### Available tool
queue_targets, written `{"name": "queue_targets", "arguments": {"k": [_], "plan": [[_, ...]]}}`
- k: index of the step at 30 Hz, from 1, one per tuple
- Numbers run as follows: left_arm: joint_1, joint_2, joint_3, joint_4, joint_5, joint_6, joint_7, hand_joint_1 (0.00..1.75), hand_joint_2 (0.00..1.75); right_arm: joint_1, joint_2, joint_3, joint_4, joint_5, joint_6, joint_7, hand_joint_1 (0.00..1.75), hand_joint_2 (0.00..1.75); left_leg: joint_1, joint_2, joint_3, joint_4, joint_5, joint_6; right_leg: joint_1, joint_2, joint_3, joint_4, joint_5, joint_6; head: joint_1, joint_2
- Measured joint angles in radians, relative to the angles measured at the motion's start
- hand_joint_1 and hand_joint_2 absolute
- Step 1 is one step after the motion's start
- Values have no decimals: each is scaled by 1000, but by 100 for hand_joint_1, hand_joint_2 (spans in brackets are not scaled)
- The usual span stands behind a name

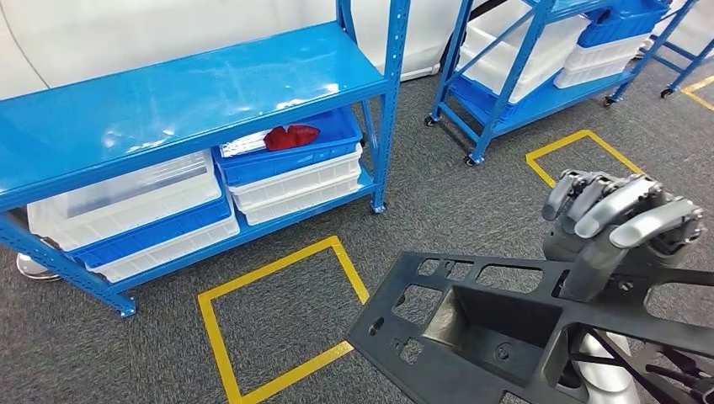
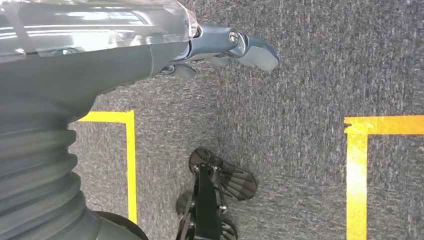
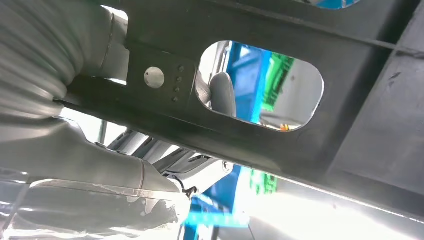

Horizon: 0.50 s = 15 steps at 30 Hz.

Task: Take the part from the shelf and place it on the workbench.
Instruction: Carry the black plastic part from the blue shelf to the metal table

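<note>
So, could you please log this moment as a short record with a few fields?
part: large black plastic panel with cut-outs, carried low in front of the robot
right hand: right hand grips the panel's far edge, fingers curled over it
left hand: left hand hangs over grey carpet, holding nothing
shelf: blue rack with white and blue bins, a red item in one blue bin
floor: yellow taped square beside the rack
workbench: cannot be seen

blue bins [image 1: 290, 156], red item [image 1: 291, 135], yellow floor tape [image 1: 278, 324]
</note>
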<state>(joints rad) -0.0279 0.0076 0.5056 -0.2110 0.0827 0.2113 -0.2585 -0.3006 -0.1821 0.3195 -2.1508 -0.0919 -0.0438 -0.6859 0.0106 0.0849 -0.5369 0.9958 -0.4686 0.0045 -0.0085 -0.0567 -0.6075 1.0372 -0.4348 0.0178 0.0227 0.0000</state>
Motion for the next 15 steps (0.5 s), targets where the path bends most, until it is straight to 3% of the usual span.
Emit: {"name": "queue_targets", "arguments": {"k": [1, 3, 4, 6, 8, 9, 10, 11, 12, 14, 15], "plan": [[0, 0, 2, 0, 0, 1, 5, 0, 175, 3, 0, -3, -3, 11, 0, -1, 175, 175, -2, 8, 2, 0, -3, -6, 3, -7, 10, -21, 2, -7, 0, 0], [-3, 1, 3, 0, -2, 4, 14, 0, 175, 6, 2, -1, -5, 44, -13, 0, 175, 175, -4, 26, 8, -2, -6, -17, 6, 12, 8, -25, 2, -20, -1, 0], [-5, 2, 3, 0, -4, 5, 17, 0, 175, 7, 4, 5, -5, 62, -27, 1, 175, 175, -2, 23, 10, 1, -11, -23, 5, 22, 9, -28, 4, -27, -1, 0], [-7, 4, 3, 0, -9, 5, 22, 0, 175, 6, 9, 21, -4, 84, -54, 4, 175, 175, 2, -16, -8, 54, -51, -32, 0, 42, 12, -37, 11, -40, -2, 0], [-6, 7, 3, 0, -15, 5, 28, 0, 175, 8, 13, 34, -4, 90, -72, 3, 175, 175, 4, -64, -66, 182, -120, -36, 0, 62, 11, -39, 14, -47, -4, 0], [-4, 9, 3, 0, -18, 5, 32, 0, 175, 11, 14, 39, -4, 91, -80, 3, 175, 175, 4, -73, -97, 246, -145, -37, 2, 75, 10, -38, 14, -49, -4, 0], [-2, 11, 3, 0, -20, 5, 34, 0, 175, 14, 14, 42, -4, 92, -84, 2, 175, 175, 4, -77, -118, 284, -151, -37, 3, 88, 9, -37, 14, -49, -4, 0], [0, 13, 3, 0, -21, 5, 35, 0, 175, 16, 14, 45, -4, 93, -88, 2, 175, 175, 4, -79, -120, 284, -136, -36, 4, 102, 9, -36, 15, -50, -4, 0], [1, 14, 3, 0, -22, 5, 36, 0, 175, 17, 14, 47, -4, 94, -89, 2, 175, 175, 4, -83, -104, 243, -102, -34, 4, 116, 10, -34, 15, -49, -4, 0], [2, 16, 3, 0, -23, 4, 36, 0, 175, 18, 14, 49, -4, 95, -89, 2, 175, 175, 5, -122, -44, 104, -29, -25, 6, 141, 9, -29, 13, -46, -4, 0], [2, 17, 3, 0, -23, 4, 36, 0, 175, 18, 14, 50, -4, 96, -89, 2, 175, 175, 6, -142, -21, 51, -9, -22, 6, 152, 7, -26, 13, -42, -4, 0]]}}
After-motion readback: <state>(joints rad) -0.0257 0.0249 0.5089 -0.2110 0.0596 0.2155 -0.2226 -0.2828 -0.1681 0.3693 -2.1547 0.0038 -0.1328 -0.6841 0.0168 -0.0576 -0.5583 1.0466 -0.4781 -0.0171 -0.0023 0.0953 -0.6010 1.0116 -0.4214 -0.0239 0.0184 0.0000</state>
